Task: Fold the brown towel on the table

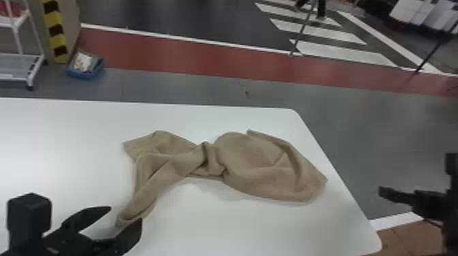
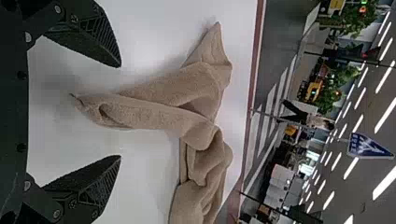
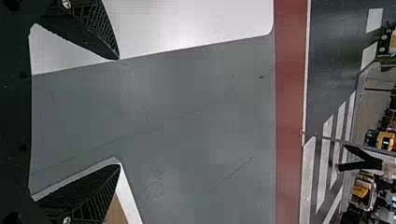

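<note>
The brown towel (image 1: 259, 163) lies crumpled on the white table, bunched in the middle, with one narrow end trailing toward the near left. My left gripper (image 1: 124, 218) is open at that narrow end in the head view. In the left wrist view, the towel's tip (image 2: 93, 105) points in between the spread fingers of the left gripper (image 2: 120, 111), which do not clasp it. Off the table's right edge is my right gripper (image 1: 385, 192), away from the towel; its fingers stand apart in the right wrist view, with nothing between the right gripper's (image 3: 118, 112) tips.
The white table (image 1: 68, 136) has its right edge running close beside the towel's right end. Beyond it on the floor stand a blue bin (image 1: 85, 69) and a white rack (image 1: 17, 64) at the far left. Grey floor (image 3: 187, 116) lies under the right gripper.
</note>
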`<state>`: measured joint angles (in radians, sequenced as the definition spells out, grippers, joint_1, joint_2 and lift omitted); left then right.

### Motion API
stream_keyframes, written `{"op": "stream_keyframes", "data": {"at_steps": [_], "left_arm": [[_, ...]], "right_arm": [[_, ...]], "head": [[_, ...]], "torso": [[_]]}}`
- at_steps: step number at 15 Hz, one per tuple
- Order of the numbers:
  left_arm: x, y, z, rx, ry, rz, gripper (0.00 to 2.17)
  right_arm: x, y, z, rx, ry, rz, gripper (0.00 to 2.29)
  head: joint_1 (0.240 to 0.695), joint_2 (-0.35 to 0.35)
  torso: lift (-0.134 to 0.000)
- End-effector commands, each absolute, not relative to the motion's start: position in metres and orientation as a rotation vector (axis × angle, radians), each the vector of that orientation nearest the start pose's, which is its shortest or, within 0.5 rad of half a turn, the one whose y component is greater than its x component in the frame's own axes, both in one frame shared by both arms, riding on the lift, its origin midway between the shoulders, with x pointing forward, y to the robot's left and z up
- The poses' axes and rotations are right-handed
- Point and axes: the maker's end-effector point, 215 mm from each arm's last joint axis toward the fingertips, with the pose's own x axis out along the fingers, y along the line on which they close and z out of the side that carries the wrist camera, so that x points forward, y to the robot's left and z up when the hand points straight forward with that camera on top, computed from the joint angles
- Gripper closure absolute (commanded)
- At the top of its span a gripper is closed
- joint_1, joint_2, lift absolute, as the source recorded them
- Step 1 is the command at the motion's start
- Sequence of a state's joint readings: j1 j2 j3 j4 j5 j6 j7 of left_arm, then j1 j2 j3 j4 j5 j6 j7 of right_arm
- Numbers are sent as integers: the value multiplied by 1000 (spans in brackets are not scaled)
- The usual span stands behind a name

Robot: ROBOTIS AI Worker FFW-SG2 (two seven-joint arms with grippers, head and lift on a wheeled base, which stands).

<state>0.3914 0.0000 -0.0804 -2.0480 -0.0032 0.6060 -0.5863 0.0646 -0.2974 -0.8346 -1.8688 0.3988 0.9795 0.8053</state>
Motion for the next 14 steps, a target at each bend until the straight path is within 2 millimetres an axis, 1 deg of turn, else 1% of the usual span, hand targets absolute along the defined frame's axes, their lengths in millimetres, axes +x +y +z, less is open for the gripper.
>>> {"op": "stream_keyframes", "data": {"at_steps": [1,2,4,5,6,7,8,10,11,13,14], "left_arm": [[401,53,-442,-139,508,-658,215],[403,49,-446,-120,514,-654,218],[411,58,-453,-93,522,-607,329],[414,62,-453,-81,518,-590,336],[417,66,-455,-55,519,-579,569],[418,70,-457,-35,523,-571,947],[419,75,-455,-34,519,-566,1355],[418,78,-448,-35,509,-566,2071],[415,79,-445,-34,507,-573,2142],[416,87,-424,-18,469,-580,2142],[417,96,-409,-14,442,-577,2142]], "right_arm": [[355,-668,-368,-18,714,-375,53],[355,-668,-368,-17,713,-373,53],[357,-663,-370,-6,708,-361,53],[357,-662,-371,2,704,-356,53],[352,-664,-370,5,703,-361,53],[351,-665,-370,8,699,-363,53],[349,-666,-369,14,695,-361,53],[346,-670,-366,20,688,-369,53],[346,-671,-366,19,685,-368,53],[347,-671,-367,20,685,-365,53],[347,-671,-368,22,685,-364,53]], "head": [[695,-350],[695,-350],[695,-350],[695,-350],[695,-350],[695,-350],[695,-350],[695,-350],[695,-350],[695,-350],[695,-350]], "torso": [[-124],[-124],[-124],[-124],[-124],[-124],[-124],[-124],[-124],[-124],[-124]]}}
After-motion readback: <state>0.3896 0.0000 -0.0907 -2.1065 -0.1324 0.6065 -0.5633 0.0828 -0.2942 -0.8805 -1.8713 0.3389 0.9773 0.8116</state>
